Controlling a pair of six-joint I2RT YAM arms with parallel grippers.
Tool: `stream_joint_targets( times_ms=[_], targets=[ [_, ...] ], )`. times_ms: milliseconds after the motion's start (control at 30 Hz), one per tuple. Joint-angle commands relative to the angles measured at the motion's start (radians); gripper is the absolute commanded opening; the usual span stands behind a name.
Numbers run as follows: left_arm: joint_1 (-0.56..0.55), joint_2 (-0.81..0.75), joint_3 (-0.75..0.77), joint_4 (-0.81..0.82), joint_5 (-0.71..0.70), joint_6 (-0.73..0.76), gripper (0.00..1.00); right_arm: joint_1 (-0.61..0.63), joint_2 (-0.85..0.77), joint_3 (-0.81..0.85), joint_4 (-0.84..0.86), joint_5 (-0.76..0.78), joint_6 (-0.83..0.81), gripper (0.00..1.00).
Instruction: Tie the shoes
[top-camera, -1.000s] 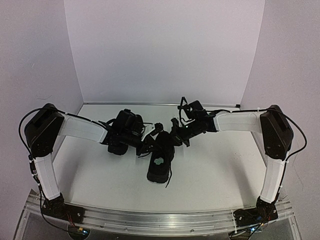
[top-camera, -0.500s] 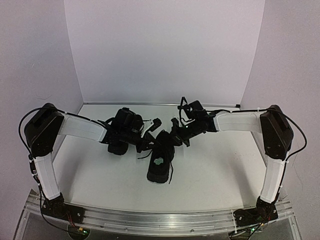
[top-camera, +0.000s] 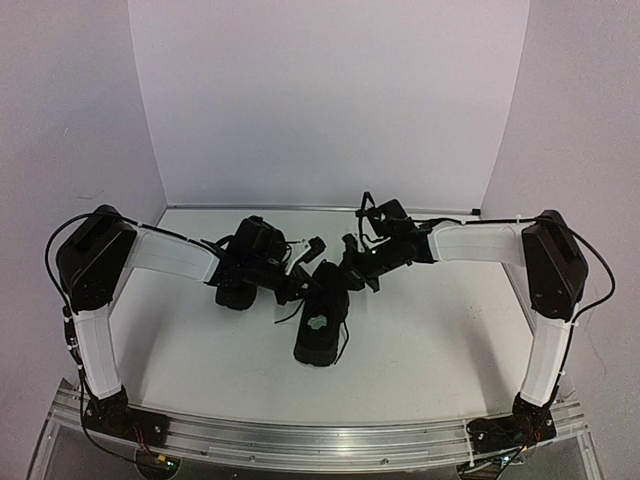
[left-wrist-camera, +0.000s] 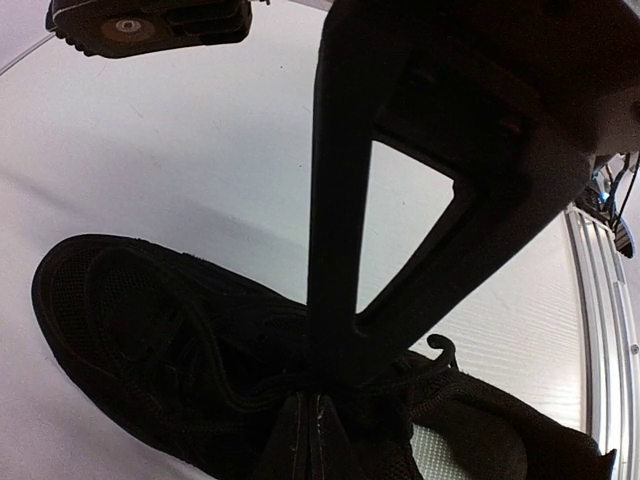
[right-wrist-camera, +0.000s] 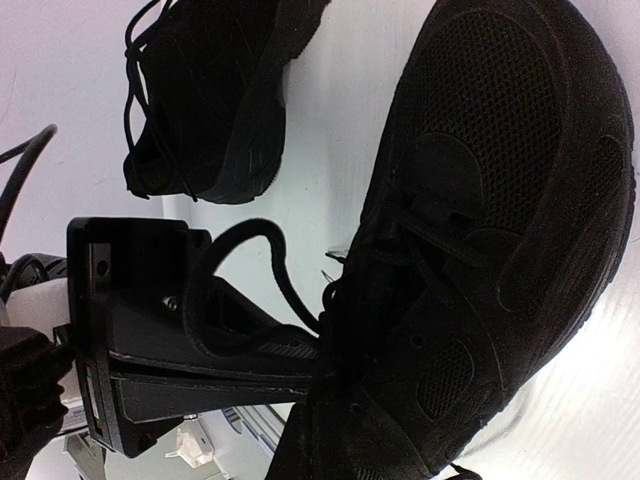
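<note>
Judged to be early in the tying, with no finished bow seen on either shoe. Worked on one sneaker (top-camera: 320, 325) only, near the middle of the table (top-camera: 430, 340), toe towards the back wall, a pale patch (top-camera: 318, 323) showing in its opening. Found the second sneaker (right-wrist-camera: 210, 90) just beside it, on the left arm's side, apart from both grippers, laces slack.

Held the left gripper (left-wrist-camera: 336, 385) closed, tips pressed down into the lacing over the tongue. Could not tell from the wrist view whether a lace was pinched there, because of the finger in front. Held the right gripper (right-wrist-camera: 318, 372) closed too, tips at the same sneaker's eyelets from the other side, with a loop of black lace (right-wrist-camera: 245, 250) arching over the left gripper's fingers. Could not confirm a pinch there either.

Next move, as a judgement only: called for a sure hold on one lace end in each gripper, then drawing the ends apart and crossing them, with enough tension to form the knot but not enough to drag the light shoe over the table. Thin black lace on black mesh: hard to follow, easy to drop.

Read no brand, label or writing anywhere on shoes, arms or table.
</note>
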Motion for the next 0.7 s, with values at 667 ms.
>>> stream_joint_targets(
  times_ms=[667],
  targets=[
    [0.005, 0.13, -0.156, 0.787, 0.12, -0.554, 0.0, 0.067, -0.042, -0.055, 0.037, -0.033, 0.006, 0.11]
  ],
)
